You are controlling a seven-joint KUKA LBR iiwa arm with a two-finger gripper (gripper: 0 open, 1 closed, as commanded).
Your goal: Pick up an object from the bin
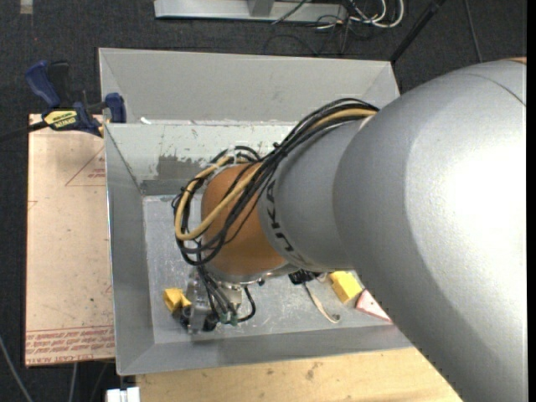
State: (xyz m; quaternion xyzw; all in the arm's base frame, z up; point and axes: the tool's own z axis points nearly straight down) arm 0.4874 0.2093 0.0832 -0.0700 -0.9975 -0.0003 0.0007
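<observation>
The grey metal bin [126, 224] takes the middle of the frame. The big silver arm [435, 224] comes in from the right side and covers much of the bin's right half. At its wrist there is a rounded orange cover [239, 224], and black and yellowish cables [199, 212] loop around it on the left.

The gripper [199, 315] is low in the bin, at the lower left part of the floor and near the front wall. It is seen from above, under the orange cover and among its own wires, so if it is open or closed I cannot tell.

Just beside the gripper, on its left, lies a small yellow block [173, 298]. It is the nearest thing to the gripper, and whether the two touch is not clear.

Other things lie well apart from it, toward the lower right of the bin floor, partly under the arm:
- a larger yellow block [343, 285]
- a pink and white piece [370, 306] with a pointed shape, just right of that block
- a thin tan strip [322, 304], curved, just left of the block
- a small black thing [297, 276], too small to name
</observation>
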